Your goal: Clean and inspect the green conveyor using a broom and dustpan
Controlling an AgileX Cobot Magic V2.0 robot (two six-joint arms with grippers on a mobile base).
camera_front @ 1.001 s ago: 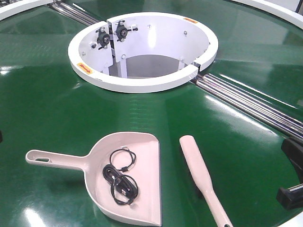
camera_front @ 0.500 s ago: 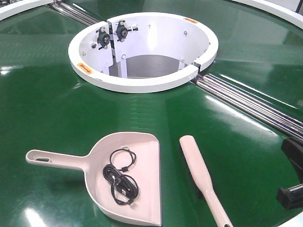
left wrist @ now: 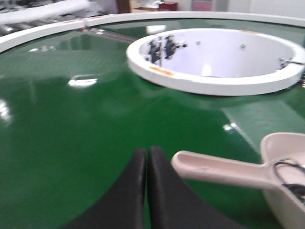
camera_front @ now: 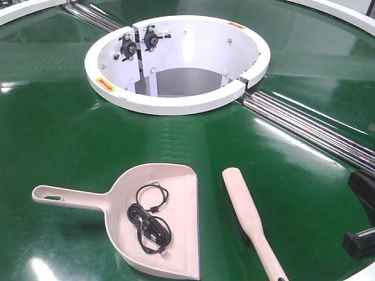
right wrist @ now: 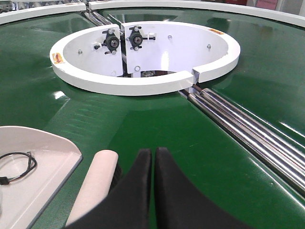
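A pale pink dustpan (camera_front: 170, 234) lies on the green conveyor (camera_front: 70, 134) with a coiled black cable (camera_front: 149, 222) in it, its handle (camera_front: 64, 198) pointing left. A pale pink broom (camera_front: 249, 219) lies to its right. My left gripper (left wrist: 147, 151) is shut and empty, just left of the dustpan handle (left wrist: 214, 169). My right gripper (right wrist: 153, 151) is shut and empty, just right of the broom head (right wrist: 97, 183). In the front view only the right arm's black edge (camera_front: 362, 222) shows.
A white ring housing (camera_front: 176, 61) with black bearings stands at the belt's centre. Steel rollers (camera_front: 316, 132) run from it to the right. The conveyor's white outer rim (camera_front: 340, 12) curves along the back.
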